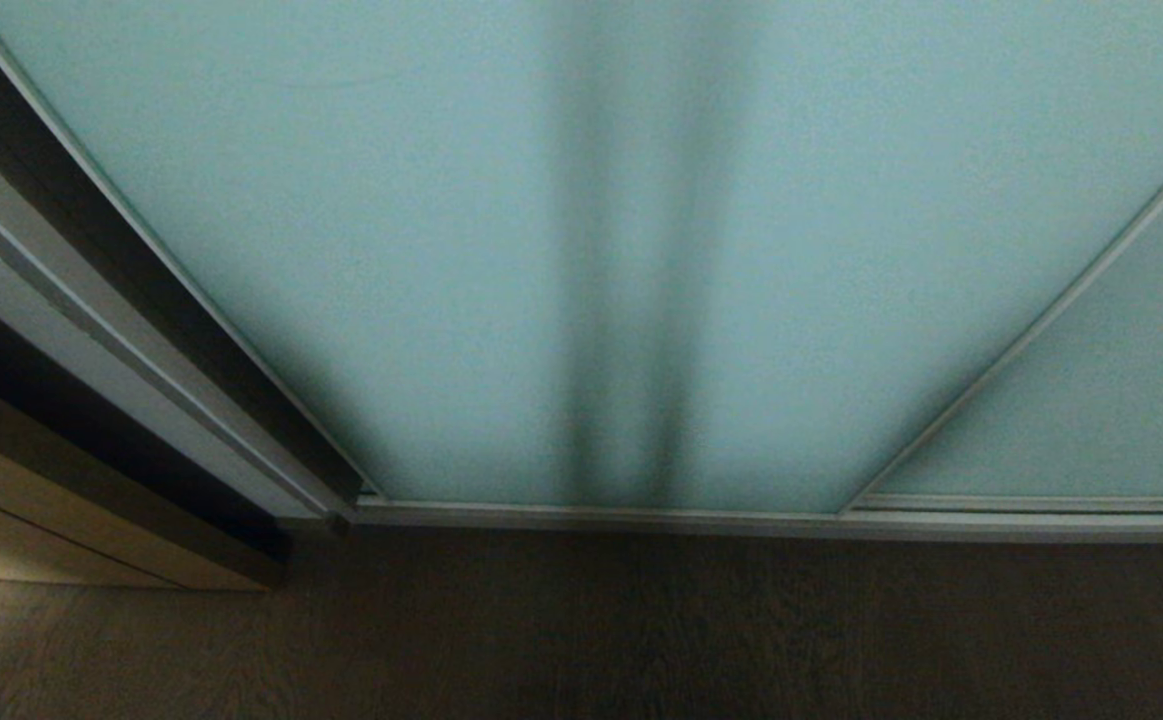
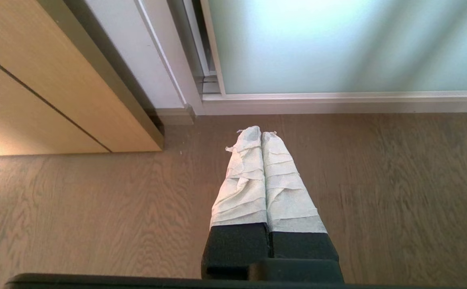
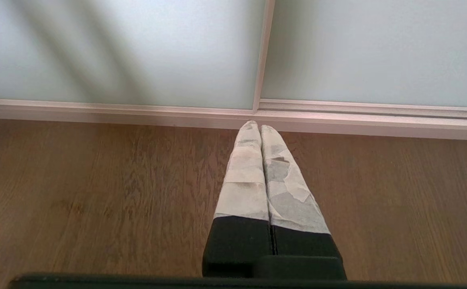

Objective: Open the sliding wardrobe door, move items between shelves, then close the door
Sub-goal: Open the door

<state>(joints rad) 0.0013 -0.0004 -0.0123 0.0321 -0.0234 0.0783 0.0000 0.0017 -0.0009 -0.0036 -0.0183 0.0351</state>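
The sliding wardrobe door (image 1: 421, 250) stands shut straight ahead of the robot, its long axis upright and its bottom rail riding in the floor track (image 1: 641, 518) at the far edge of the wood floor (image 1: 581, 640). The coming move turns on which vertical frame edge to push. In the head view the door's left stile (image 1: 191, 290) runs against the white wardrobe jamb (image 1: 91, 320), next to a light wood cabinet (image 1: 31, 510); its right stile (image 1: 1031, 330) overlaps the greyer twin panel (image 1: 1101, 400).

The left gripper (image 2: 261, 134) hangs low over the floor, pointing toward the track near the door's left corner, its tape-wrapped fingers (image 2: 243, 176) pressed together with nothing between them. The right gripper (image 3: 260, 126) hangs the same way, closed and empty, its tips aimed at the foot of the right stile (image 3: 262, 52), where the two panels (image 3: 378, 48) meet. Each arm therefore looks about equally near its own edge; I judge that the left arm is better placed if the door is to slide toward the right, over the twin.

The door is frosted pale blue-green glass in a thin silver frame, with two dark vertical shadows (image 1: 631, 300) down its middle. Shelves and bags are hidden behind it.
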